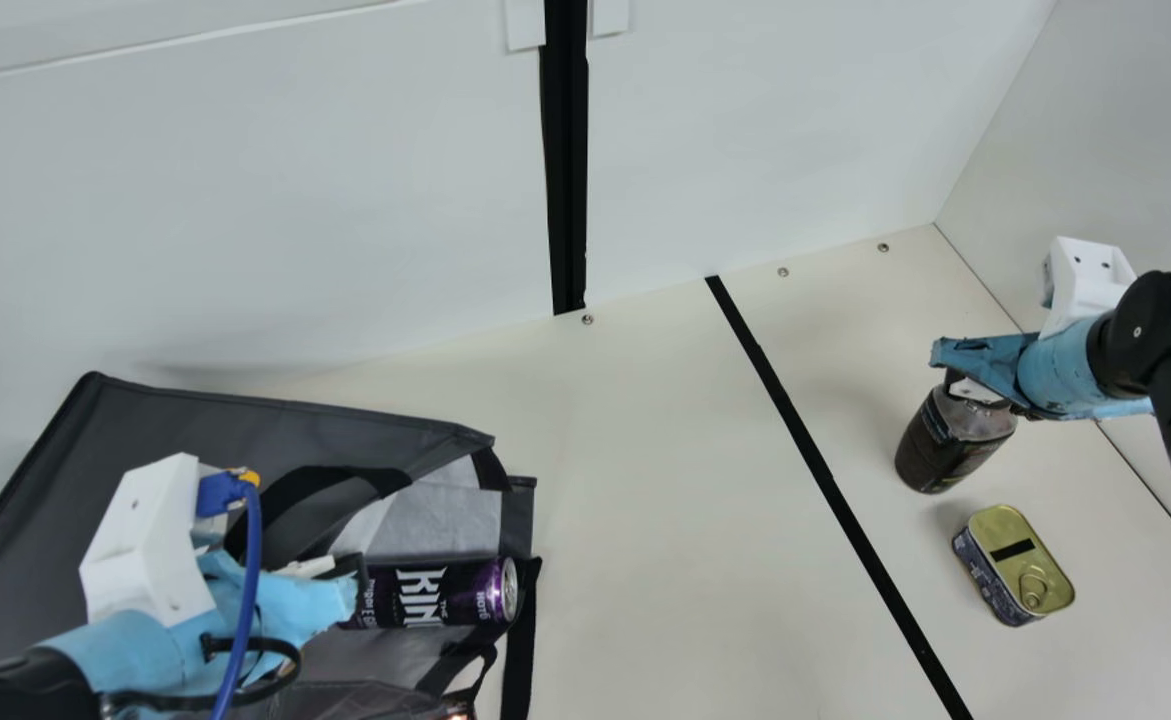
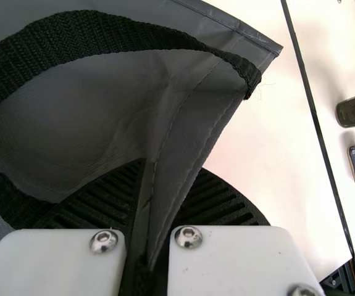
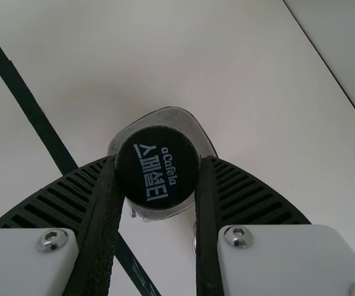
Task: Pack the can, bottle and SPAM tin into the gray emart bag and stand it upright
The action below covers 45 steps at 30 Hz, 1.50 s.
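Note:
In the main view my left gripper (image 1: 353, 588) is over the gray bag (image 1: 345, 400), which lies flat; the left wrist view has this gripper (image 2: 149, 176) shut on a fold of the bag (image 2: 91, 117). A purple can (image 1: 435, 595) lies on its side at the bag's mouth, beside that gripper. My right gripper (image 1: 970, 375) is at the top of the dark bottle (image 1: 945, 450), which stands on the table. In the right wrist view this gripper (image 3: 157, 176) is shut on the black cap of the bottle (image 3: 183, 120). The SPAM tin (image 1: 1010, 560) rests near the bottle.
A black tape line (image 1: 815, 460) runs along the table (image 1: 665, 480) between the bag and the bottle. White walls stand behind and at the right (image 1: 1125, 130). The bag's black strap (image 2: 134, 34) arches near my left gripper.

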Each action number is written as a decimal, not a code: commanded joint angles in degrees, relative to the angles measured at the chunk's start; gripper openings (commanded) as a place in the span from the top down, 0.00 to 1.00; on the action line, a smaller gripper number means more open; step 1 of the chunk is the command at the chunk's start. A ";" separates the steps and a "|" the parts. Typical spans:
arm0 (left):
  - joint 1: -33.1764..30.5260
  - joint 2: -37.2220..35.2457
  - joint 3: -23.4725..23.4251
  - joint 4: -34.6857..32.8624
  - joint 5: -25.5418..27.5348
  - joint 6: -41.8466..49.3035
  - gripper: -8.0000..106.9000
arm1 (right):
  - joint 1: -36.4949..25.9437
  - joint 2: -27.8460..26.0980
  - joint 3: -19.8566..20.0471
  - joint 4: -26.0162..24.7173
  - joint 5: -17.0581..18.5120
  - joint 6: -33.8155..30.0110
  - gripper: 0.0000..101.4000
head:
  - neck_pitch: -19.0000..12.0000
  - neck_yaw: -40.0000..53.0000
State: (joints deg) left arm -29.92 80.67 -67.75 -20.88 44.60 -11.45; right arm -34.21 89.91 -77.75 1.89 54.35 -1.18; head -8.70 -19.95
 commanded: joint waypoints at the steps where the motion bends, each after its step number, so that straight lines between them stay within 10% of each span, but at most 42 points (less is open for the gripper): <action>1: 0.00 0.00 0.00 0.00 0.00 0.00 1.00 | -0.01 0.16 0.09 0.40 0.23 -0.22 1.00 | -1.30 -0.05; 45: 0.00 0.00 0.00 0.00 0.00 0.00 1.00 | 0.72 -3.17 -9.37 13.00 7.46 -29.55 1.00 | -1.30 -0.05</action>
State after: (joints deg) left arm -29.92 80.67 -67.75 -20.88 44.60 -11.45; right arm -33.34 87.05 -87.24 14.48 61.48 -29.07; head -8.70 -19.86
